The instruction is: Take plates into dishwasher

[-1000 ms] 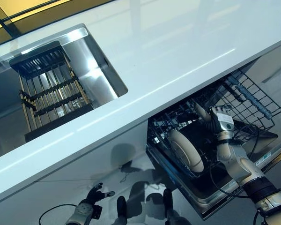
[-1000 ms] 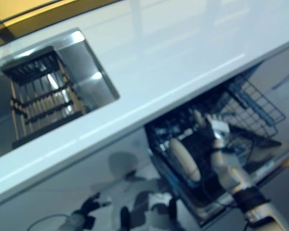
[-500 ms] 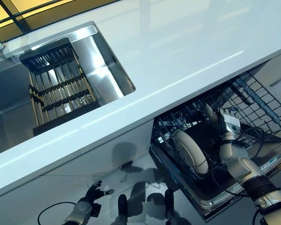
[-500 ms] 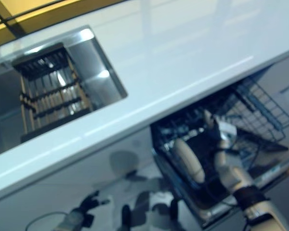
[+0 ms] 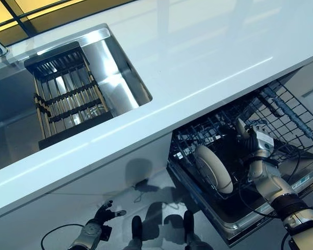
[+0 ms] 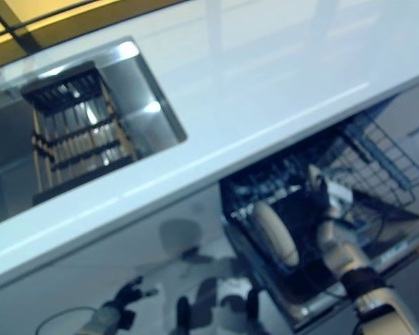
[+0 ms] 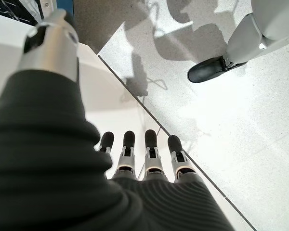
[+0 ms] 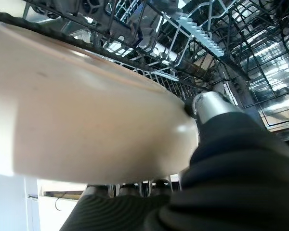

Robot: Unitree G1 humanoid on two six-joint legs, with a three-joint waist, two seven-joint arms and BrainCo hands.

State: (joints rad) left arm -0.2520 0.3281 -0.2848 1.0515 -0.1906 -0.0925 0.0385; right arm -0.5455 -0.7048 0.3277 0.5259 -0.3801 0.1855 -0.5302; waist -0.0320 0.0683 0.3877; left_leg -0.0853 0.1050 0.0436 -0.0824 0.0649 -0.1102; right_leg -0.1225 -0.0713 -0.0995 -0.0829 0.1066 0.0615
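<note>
Held plate (image 8: 86, 115): smooth, beige, round; pinched in right hand (image 5: 256, 141).
Rack (image 5: 281, 112): dark wire, holds another upright plate (image 5: 214, 169).
Left hand (image 7: 139, 154): relaxed, empty.

white countertop (image 5: 198, 57) | steel sink (image 5: 112, 62) set in it; dark drying rack (image 5: 68, 96) inside sink

White countertop (image 5: 198, 57) is seen running across the view, bare on top. A steel sink (image 5: 101, 57) is set into it; a dark slatted rack (image 5: 68, 96) sits inside the basin. Below the counter edge, a wire dishwasher rack (image 5: 281, 112) is pulled out; a cream plate (image 5: 213, 167) is stood on edge among its tines.
</note>
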